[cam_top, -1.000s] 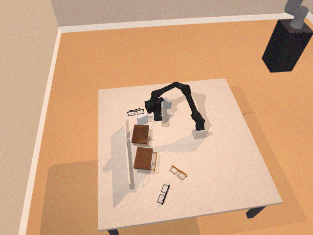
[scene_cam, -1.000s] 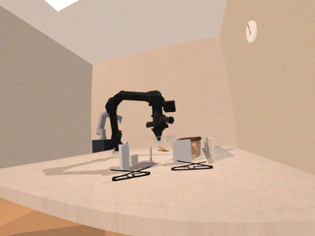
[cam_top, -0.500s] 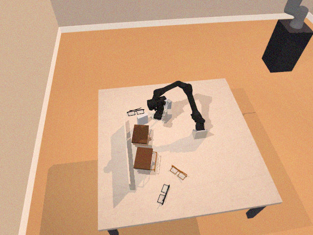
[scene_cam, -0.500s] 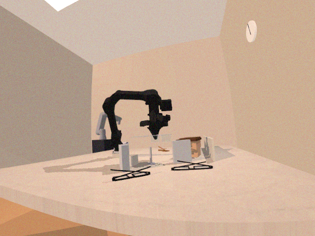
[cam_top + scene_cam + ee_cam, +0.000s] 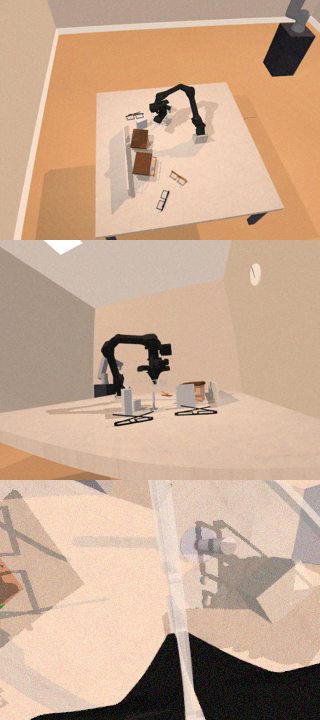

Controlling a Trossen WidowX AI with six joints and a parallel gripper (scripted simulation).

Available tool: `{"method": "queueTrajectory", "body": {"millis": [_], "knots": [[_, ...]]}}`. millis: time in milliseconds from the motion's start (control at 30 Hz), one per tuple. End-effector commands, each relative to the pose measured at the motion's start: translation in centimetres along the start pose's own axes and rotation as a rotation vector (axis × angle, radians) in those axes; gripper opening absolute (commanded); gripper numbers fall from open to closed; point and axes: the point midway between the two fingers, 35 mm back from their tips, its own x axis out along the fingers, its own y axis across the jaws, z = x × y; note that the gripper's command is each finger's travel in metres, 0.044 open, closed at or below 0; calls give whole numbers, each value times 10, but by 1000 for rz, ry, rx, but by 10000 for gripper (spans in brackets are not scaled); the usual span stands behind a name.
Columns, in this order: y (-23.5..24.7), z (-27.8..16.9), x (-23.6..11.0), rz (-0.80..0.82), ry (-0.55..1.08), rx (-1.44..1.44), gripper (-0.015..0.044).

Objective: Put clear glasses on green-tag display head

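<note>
the fingers [image 5: 154, 380] are pinched nearly closed on the clear, see-through plastic glasses [image 5: 148, 382], which hang in the air above a thin white stand with a round foot [image 5: 153, 400], toward the far side of the pale worktop [image 5: 232, 436]. in the wrist view the clear frame runs as a pale strip [image 5: 170, 574] out of the black fingers.

to do this carry well, i judge the pair should be kept level and high enough to pass over the brown-haired display heads [image 5: 139, 138], then turned so the temples point to the back of the target head before lowering. which head bears the green tag cannot be told from the top view; only a green speck shows at the wrist view's left edge. approach from the face side, away from the other head [image 5: 142, 163].

counted: two display heads, three black-framed glasses [image 5: 134, 115] [image 5: 162, 199], one orange-framed pair lying loose [image 5: 178, 177], one clear pair held, one long pale upright panel [image 5: 127, 160] along the heads' backs.
</note>
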Motion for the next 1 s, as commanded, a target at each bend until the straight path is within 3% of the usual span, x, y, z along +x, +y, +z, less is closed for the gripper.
{"method": "queueTrajectory", "body": {"millis": [0, 433, 967], "knots": [[0, -3, 7, 0, 8, 7, 0], [-1, -3, 59, -2, 5, 8, 0], [5, -11, 60, -2, 6, 8, 0]]}}
